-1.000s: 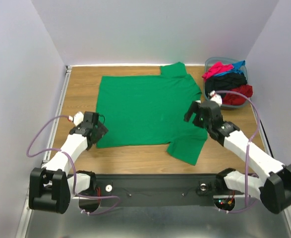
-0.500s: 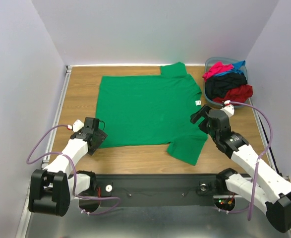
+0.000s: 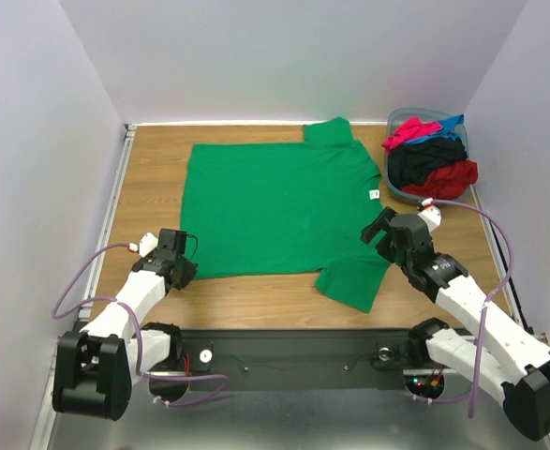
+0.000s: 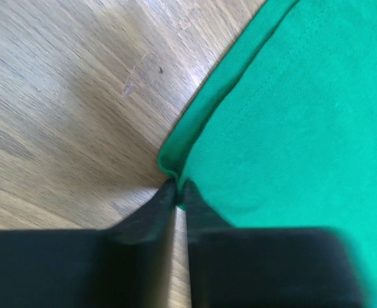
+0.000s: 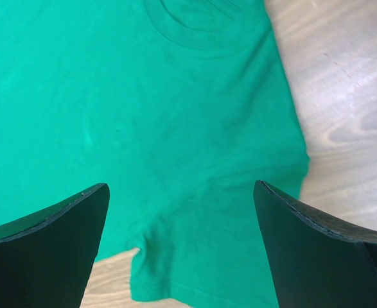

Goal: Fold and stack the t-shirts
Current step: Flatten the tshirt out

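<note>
Green t-shirt (image 3: 279,206) is lying flat on the wooden table (image 3: 153,169), centre frame | left gripper (image 4: 178,186) is pinching its lower-left corner — clenched | right gripper (image 3: 379,230) is hovering released, jaws spread, over the shirt's right edge

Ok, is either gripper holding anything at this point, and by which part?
The left gripper pinches the green t-shirt at the hem corner nearest the left arm. The right gripper is open above the shirt and holds nothing.

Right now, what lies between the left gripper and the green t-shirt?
Nothing. The left wrist view shows the left gripper nearly shut right on the green t-shirt's folded corner, with the wooden table beside it.
</note>
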### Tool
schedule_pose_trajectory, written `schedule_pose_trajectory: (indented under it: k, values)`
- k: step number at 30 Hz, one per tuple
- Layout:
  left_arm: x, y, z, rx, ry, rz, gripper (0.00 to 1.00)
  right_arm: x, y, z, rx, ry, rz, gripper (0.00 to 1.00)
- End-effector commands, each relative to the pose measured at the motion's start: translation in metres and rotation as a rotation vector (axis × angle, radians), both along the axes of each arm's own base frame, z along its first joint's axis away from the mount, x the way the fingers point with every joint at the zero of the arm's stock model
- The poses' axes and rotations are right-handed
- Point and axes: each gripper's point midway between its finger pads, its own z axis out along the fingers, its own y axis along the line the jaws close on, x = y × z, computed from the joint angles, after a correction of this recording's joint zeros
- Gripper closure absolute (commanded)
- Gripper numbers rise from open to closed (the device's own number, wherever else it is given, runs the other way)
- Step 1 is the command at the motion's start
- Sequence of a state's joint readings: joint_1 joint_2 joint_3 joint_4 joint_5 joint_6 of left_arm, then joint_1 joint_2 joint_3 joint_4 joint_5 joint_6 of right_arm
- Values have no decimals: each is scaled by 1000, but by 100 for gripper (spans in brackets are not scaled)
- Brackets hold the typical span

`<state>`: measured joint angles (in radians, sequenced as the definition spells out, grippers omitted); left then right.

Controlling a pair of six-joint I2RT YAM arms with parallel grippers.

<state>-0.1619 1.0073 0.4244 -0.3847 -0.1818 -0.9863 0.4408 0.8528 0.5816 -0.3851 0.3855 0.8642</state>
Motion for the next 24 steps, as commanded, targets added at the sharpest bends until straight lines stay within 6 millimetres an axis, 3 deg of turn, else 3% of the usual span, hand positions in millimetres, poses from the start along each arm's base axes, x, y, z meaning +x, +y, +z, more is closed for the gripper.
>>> schedule_pose_trajectory:
  k: [1,5,7,11,17,21,24]
  values:
    - [-3,0,-3,3,9,-6,100,-12,-2,-7,-5,44,11,0]
    - [0,0,0,3,-7,-12,100,-40,10,-41,-27,242,116,0]
    - [1,0,2,3,-22,-12,100,-58,5,-66,-78,360,122,0]
    - [5,-3,9,-12,-64,-20,100,-86,14,-94,-59,469,151,0]
    - [5,-3,10,-13,-67,-24,100,-119,36,-102,-107,558,238,0]
    - [5,-1,8,-1,-58,-18,100,-122,27,-110,-191,583,180,4]
    - [6,-1,9,-2,-60,-20,100,-119,27,-117,-222,591,163,13]
